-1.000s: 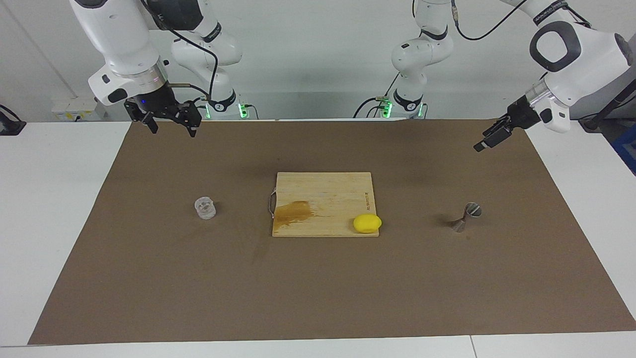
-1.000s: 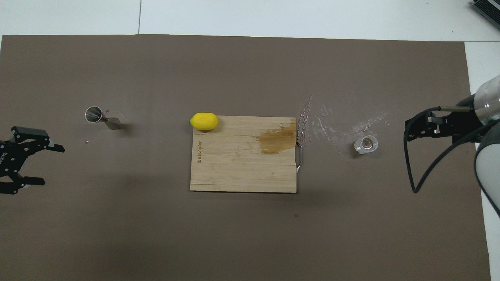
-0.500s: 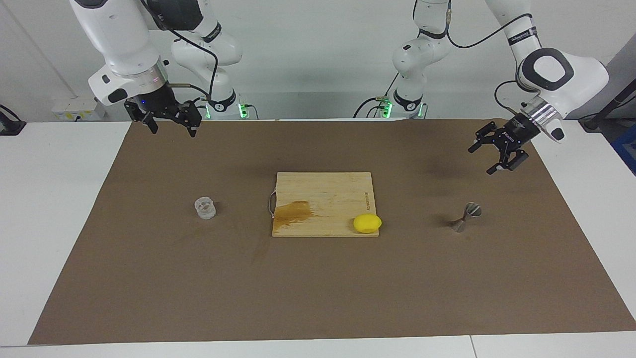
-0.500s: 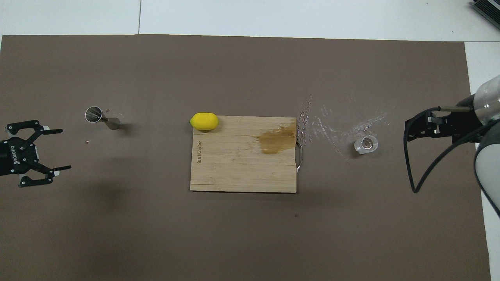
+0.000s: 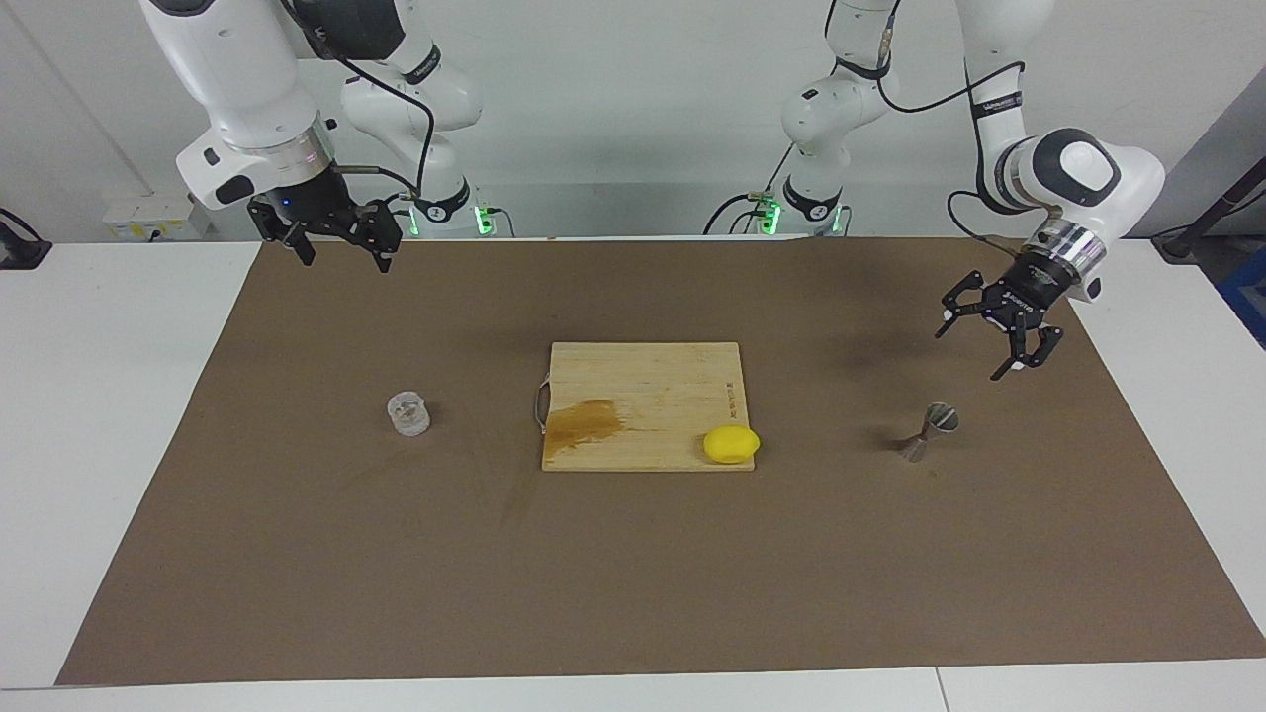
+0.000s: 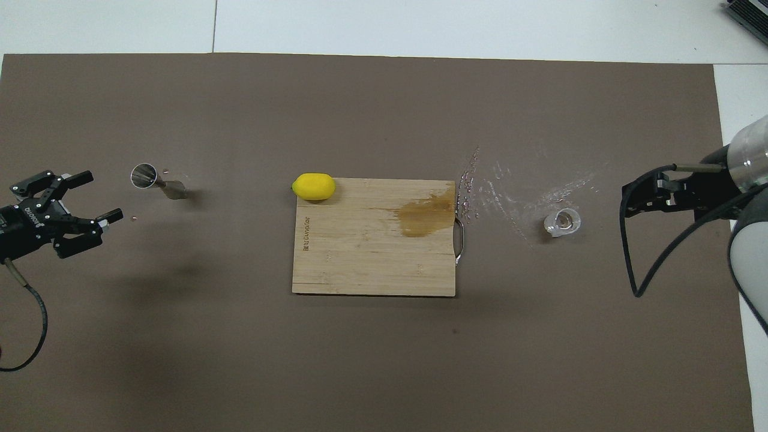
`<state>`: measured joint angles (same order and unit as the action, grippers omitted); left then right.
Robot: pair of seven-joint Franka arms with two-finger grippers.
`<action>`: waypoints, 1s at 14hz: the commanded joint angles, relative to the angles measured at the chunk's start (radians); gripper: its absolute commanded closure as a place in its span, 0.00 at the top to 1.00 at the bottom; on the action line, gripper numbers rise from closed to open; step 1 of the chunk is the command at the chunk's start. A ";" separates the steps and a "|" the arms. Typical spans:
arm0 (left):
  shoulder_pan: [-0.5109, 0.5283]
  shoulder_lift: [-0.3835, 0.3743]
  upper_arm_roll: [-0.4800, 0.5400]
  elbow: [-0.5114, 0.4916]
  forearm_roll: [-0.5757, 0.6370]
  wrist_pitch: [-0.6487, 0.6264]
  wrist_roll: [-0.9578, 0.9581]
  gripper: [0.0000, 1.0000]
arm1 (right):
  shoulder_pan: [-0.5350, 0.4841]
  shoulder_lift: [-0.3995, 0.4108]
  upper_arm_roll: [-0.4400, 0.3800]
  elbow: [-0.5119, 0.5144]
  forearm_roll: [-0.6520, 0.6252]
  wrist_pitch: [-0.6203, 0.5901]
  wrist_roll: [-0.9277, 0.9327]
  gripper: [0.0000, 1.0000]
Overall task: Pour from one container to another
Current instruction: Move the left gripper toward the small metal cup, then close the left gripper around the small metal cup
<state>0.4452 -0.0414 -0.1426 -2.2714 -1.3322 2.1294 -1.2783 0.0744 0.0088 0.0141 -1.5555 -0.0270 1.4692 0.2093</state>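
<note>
The clear glass tumbler [image 5: 407,413] stands on the brown mat toward the right arm's end; it also shows in the overhead view [image 6: 562,222]. The metal hourglass jigger [image 5: 930,431] stands on the mat toward the left arm's end, and shows in the overhead view [image 6: 157,182]. My left gripper [image 5: 969,354] is open and empty in the air over the mat, close to the jigger but apart from it; the overhead view [image 6: 105,194] shows it beside the jigger. My right gripper [image 5: 345,262] is open and empty, and waits raised over the mat toward the right arm's end.
A wooden cutting board [image 5: 643,386] with a brown stain lies mid-mat [image 6: 372,264]. A yellow lemon [image 5: 731,444] sits at the board's corner farthest from the robots, toward the jigger [image 6: 314,186]. Wet splashes [image 6: 510,186] mark the mat between board and tumbler.
My left gripper has come in from the mat's end, turned, lowered and moved toward the jigger, open throughout. The right arm, tumbler and jigger have not moved.
</note>
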 commanded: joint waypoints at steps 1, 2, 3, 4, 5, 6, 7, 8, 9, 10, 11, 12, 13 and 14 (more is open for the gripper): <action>-0.022 0.061 0.004 0.012 -0.102 0.037 -0.053 1.00 | 0.001 -0.018 -0.005 -0.015 0.012 -0.009 -0.007 1.00; -0.022 0.083 0.003 0.021 -0.122 0.047 -0.046 1.00 | 0.001 -0.018 -0.005 -0.015 0.012 -0.009 -0.007 1.00; -0.022 0.103 0.004 0.042 -0.136 0.050 -0.039 1.00 | 0.001 -0.018 -0.005 -0.015 0.012 -0.009 -0.007 1.00; -0.025 0.121 0.005 0.064 -0.136 0.050 -0.021 1.00 | 0.001 -0.018 -0.005 -0.015 0.012 -0.009 -0.008 1.00; -0.031 0.129 0.003 0.067 -0.137 0.050 0.034 1.00 | 0.001 -0.018 -0.005 -0.015 0.012 -0.009 -0.008 1.00; -0.042 0.146 0.003 0.067 -0.145 0.052 0.084 1.00 | 0.002 -0.018 -0.005 -0.015 0.012 -0.009 -0.008 1.00; -0.046 0.167 0.003 0.067 -0.166 0.058 0.109 1.00 | 0.002 -0.018 -0.005 -0.017 0.012 -0.009 -0.007 1.00; -0.049 0.175 0.004 0.067 -0.192 0.075 0.131 1.00 | 0.002 -0.018 -0.005 -0.017 0.012 -0.009 -0.007 1.00; -0.065 0.186 0.005 0.067 -0.205 0.081 0.155 1.00 | 0.002 -0.020 -0.005 -0.017 0.012 -0.009 -0.007 1.00; -0.071 0.187 0.005 0.069 -0.205 0.081 0.183 1.00 | 0.002 -0.020 -0.005 -0.018 0.012 -0.009 -0.007 1.00; -0.069 0.187 0.005 0.069 -0.205 0.081 0.195 1.00 | 0.002 -0.024 -0.005 -0.021 0.012 -0.009 -0.007 1.00; -0.071 0.189 0.005 0.069 -0.205 0.083 0.198 1.00 | 0.002 -0.027 -0.005 -0.031 0.012 -0.009 -0.007 1.00; -0.071 0.189 0.006 0.067 -0.205 0.084 0.201 1.00 | 0.004 -0.032 -0.005 -0.038 0.012 -0.007 -0.007 1.00; -0.071 0.192 0.005 0.067 -0.205 0.090 0.206 1.00 | 0.004 -0.035 -0.005 -0.046 0.012 -0.007 -0.007 1.00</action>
<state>0.3899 0.1371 -0.1455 -2.2175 -1.5148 2.1927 -1.0983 0.0745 0.0058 0.0141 -1.5603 -0.0270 1.4681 0.2093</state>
